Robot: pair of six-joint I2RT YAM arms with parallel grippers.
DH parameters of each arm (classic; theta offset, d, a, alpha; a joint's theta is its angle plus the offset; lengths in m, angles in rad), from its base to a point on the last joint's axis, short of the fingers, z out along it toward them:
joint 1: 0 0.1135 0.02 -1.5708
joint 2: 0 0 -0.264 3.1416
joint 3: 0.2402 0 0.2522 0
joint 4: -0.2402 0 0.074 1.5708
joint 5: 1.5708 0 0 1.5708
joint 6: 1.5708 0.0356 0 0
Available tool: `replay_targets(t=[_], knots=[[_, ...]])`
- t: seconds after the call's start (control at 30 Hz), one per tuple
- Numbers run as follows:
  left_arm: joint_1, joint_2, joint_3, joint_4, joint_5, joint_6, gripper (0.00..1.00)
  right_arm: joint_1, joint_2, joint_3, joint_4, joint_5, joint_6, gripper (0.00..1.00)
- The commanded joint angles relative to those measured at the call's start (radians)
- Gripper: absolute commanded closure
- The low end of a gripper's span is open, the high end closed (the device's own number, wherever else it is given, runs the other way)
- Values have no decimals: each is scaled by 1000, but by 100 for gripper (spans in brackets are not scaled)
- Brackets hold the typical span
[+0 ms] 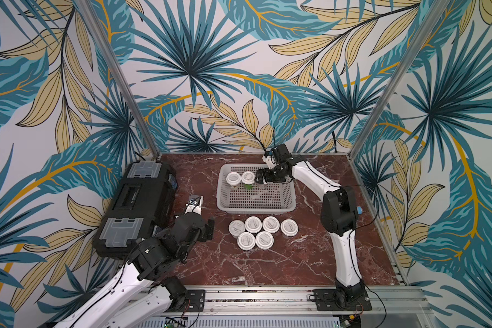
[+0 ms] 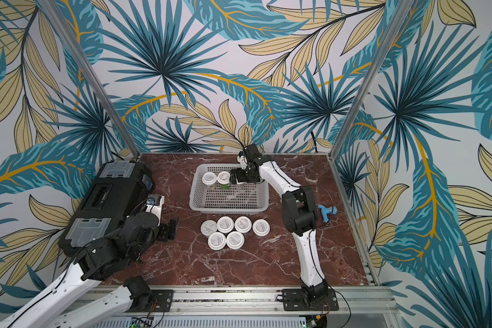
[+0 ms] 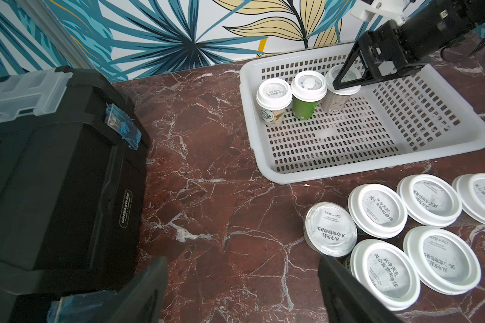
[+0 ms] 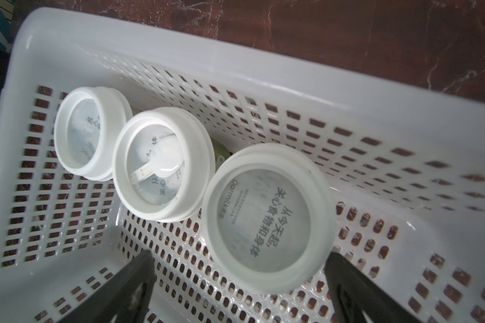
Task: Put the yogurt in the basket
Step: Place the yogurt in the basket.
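The pale perforated basket [image 1: 256, 210] [image 3: 347, 173] [image 4: 179, 47] stands at the back middle of the marble table. Three yogurt cups stand upright in a row along its far left side [image 3: 273, 93] [image 3: 308, 84] [image 4: 269, 218]. My right gripper [image 1: 258, 178] [image 4: 239, 257] hangs open over the third cup, its fingers spread either side of the lid. Several more yogurt cups [image 1: 253, 224] [image 2: 225, 224] [image 3: 378, 209] sit clustered on the table in front of the basket. My left gripper [image 1: 208, 229] [image 3: 242, 263] is open and empty, high over bare marble just left of that cluster.
A big black case [image 1: 137, 204] with grey latches fills the table's left side, close beside my left arm. A small blue object [image 2: 325, 211] lies at the right, behind my right arm. Metal posts and patterned walls close in the table's back and sides.
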Motion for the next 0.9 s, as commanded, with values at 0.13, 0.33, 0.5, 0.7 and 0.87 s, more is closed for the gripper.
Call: replay_targets(t=[0.13,0.33,0.5,0.7,0.87], knots=[[3,43,16,-14,18,5,12,-1,-73,-65,0,82,-26,0],[4,126,42,-16,49,13,12,-2,-205,-133,-3,149,-52,0],[4,176,63,9,132,26,12,-2,-371,-246,-14,151,-58,0],[-9,308,129,-36,237,22,12,2,-642,-519,-35,167,-37,0],[-34,344,126,-22,274,14,12,28,-858,-743,-60,180,18,1]])
